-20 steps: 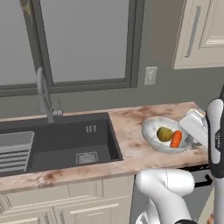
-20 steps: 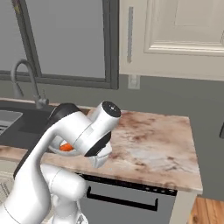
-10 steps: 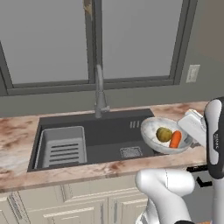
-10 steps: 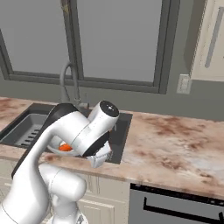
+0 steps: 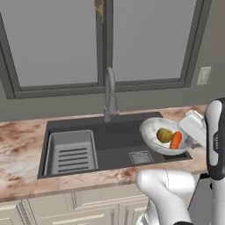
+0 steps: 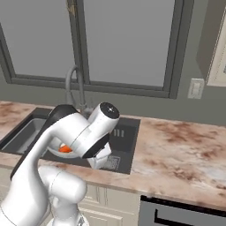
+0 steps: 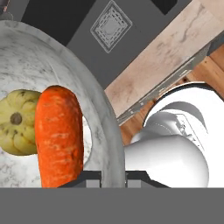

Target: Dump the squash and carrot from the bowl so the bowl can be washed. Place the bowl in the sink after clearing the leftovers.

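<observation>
Two leftovers, the squash (image 5: 164, 134) and the carrot (image 5: 176, 140), are seen lying touching each other inside the bowl (image 5: 151, 137), which is held level above the middle of the sink (image 5: 114, 143), to the left of the drain grate. The bowl's rim is pinched by the fingers (image 7: 92, 178), which are clenched on it at the side nearest the arm; in the hand view the rim is seen passing between the two dark tips, with the carrot just beside them and the squash beyond it. The step in hand is judged to be the carrying of the loaded bowl to the place of dumping, since nothing has yet been tipped out and the bowl is not yet set down. A tilt of the wrist is called for next, so that both vegetables are rolled out over the far rim before the bowl is lowered into the basin. Open room is offered by the dark floor of the sink around the drain grate (image 5: 141, 157); the left part is taken by the grey slotted basin (image 5: 71, 151), and the faucet (image 5: 110, 94) stands at the back edge, well apart from the bowl. Care is judged to be needed at the front edge, where a rolling carrot could be lost over the desk.
</observation>
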Robot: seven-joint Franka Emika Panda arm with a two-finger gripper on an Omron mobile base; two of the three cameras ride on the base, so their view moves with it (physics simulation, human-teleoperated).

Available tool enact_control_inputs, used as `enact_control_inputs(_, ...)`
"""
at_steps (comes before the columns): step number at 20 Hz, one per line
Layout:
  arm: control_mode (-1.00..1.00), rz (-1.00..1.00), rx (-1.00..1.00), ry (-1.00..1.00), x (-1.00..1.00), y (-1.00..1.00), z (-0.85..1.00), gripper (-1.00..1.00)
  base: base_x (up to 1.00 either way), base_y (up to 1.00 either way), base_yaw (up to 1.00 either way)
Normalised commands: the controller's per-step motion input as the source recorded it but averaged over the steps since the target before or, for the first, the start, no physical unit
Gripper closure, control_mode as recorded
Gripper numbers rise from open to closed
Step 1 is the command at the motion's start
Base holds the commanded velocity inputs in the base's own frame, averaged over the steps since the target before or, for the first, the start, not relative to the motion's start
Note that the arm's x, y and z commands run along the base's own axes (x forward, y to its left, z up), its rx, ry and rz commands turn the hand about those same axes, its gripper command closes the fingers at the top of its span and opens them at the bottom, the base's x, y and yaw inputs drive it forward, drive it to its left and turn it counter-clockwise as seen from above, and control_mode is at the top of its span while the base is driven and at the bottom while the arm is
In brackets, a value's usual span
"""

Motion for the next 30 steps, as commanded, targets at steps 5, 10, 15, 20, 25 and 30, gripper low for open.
enact_control_inputs(5, 1.00, 0.00, 0.00, 0.00, 0.00, 0.00, 0.00, 1.00, 0.45, 0.00, 0.00)
enact_control_inputs(10, -1.00, 0.00, -0.03, 0.02, 0.03, 0.08, 0.00, 1.00, 0.02, 0.00, 0.00)
enact_control_inputs(15, -1.00, 0.01, -0.05, 0.00, 0.05, 0.69, 0.00, 1.00, 0.00, 0.00, 0.00)
enact_control_inputs(20, -1.00, 0.11, -0.14, 0.00, 0.13, 1.00, 0.00, 1.00, 0.00, 0.00, 0.00)
enact_control_inputs(25, -1.00, 0.13, -0.13, 0.00, 0.16, 1.00, 0.00, 1.00, 0.00, 0.00, 0.00)
enact_control_inputs(30, -1.00, 0.13, -0.05, 0.00, 0.00, 0.81, -0.02, 1.00, 0.00, 0.00, 0.00)
